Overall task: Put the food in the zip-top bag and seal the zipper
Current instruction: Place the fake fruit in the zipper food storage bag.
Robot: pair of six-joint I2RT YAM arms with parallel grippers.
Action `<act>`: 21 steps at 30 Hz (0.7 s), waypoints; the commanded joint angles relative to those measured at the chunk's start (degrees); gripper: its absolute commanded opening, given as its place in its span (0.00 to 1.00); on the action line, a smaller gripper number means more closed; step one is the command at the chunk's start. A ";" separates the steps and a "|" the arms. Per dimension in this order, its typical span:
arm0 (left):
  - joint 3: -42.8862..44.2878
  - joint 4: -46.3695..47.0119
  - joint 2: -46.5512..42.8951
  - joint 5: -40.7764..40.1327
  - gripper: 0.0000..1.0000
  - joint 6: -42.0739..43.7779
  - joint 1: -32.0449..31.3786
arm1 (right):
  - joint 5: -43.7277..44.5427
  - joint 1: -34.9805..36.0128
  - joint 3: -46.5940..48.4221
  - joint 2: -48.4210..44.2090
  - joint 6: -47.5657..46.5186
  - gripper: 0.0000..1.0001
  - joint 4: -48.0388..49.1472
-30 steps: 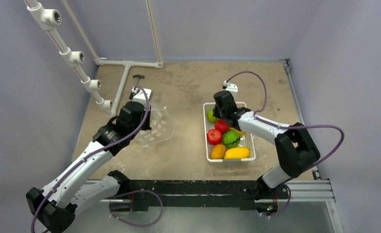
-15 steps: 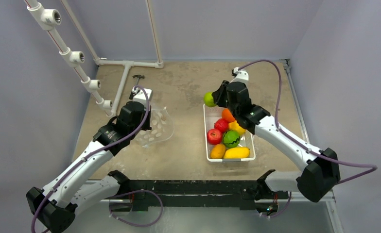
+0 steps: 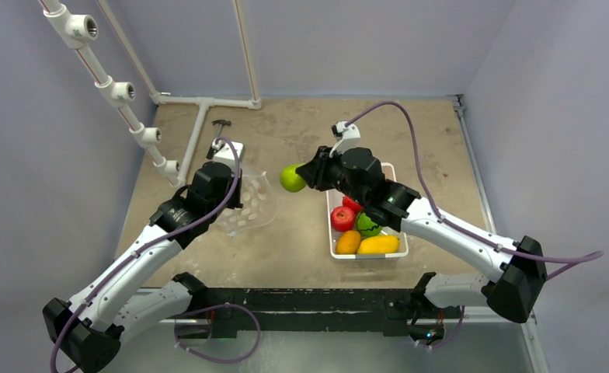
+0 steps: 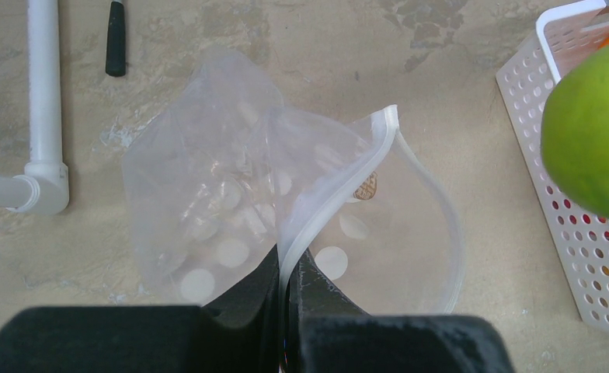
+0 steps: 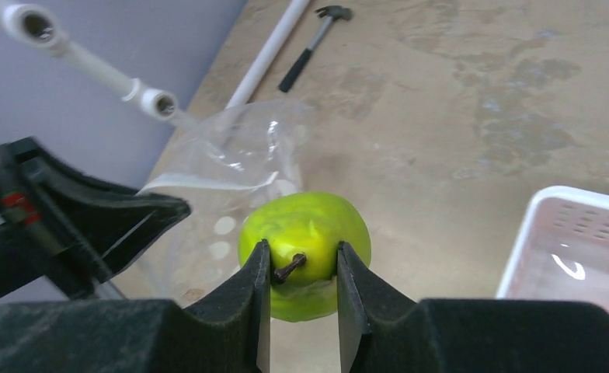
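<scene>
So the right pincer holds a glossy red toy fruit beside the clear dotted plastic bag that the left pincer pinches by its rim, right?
Not red: the right wrist view shows the right pincer gripping a glossy green toy fruit. The rest stands: the left pincer pinches the clear dotted plastic bag by its rim.

The bag lay toward the desk's left edge, the basket right; one fruit hung between them.
</scene>
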 commanded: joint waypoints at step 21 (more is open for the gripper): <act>-0.21 2.52 0.43 0.27 0.00 -0.09 0.01 | -0.13 13.07 7.94 16.60 -1.31 0.00 13.91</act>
